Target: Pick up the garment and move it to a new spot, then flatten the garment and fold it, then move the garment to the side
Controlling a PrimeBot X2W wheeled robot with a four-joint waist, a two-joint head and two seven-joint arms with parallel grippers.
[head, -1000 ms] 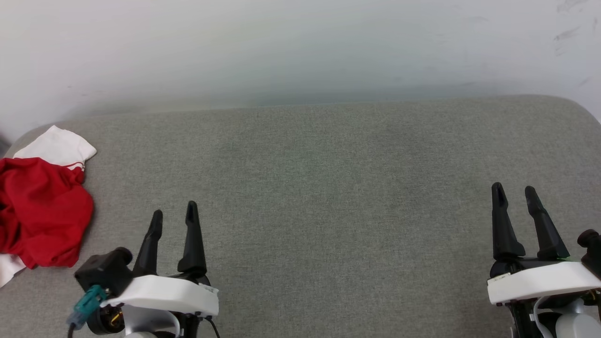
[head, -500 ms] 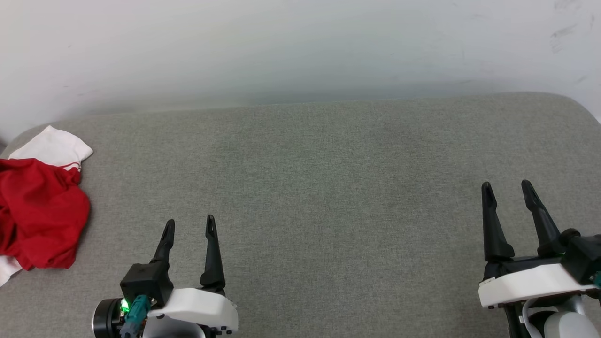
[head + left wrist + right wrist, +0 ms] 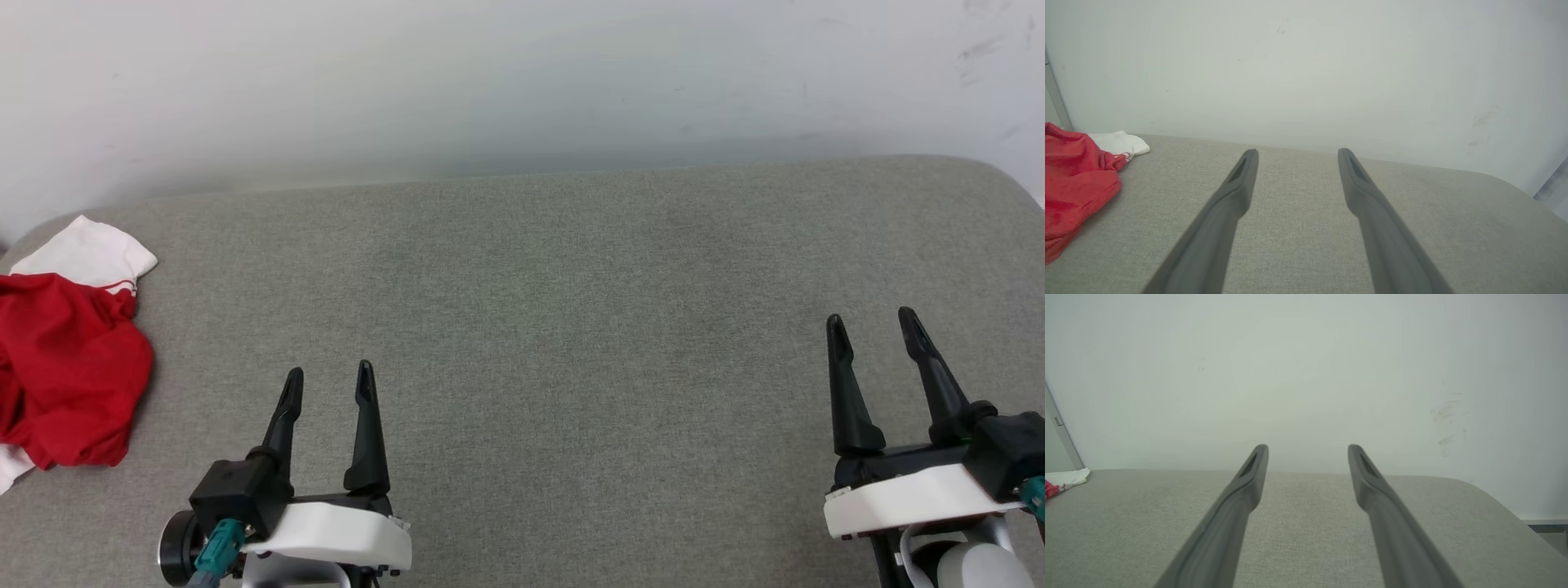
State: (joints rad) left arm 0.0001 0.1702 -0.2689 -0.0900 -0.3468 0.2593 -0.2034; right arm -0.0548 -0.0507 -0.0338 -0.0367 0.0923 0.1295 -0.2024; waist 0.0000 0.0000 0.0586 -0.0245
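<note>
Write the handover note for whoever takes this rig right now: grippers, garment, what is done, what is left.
Left gripper: open, holding nothing, above the grey padded surface, fingers pointing toward the wall.
Right gripper: open, holding nothing, above the surface's right side.
Garment: crumpled heap at the surface's far left edge, red with a white sleeve on top, partly cut off by the head view's edge. It touches neither gripper.
Done: no step shows as done; the garment is neither flat nor folded.
Left: pick it up, move it to a new spot, flatten, fold, set aside. The left gripper is the nearer one, so it probably goes first.
</note>
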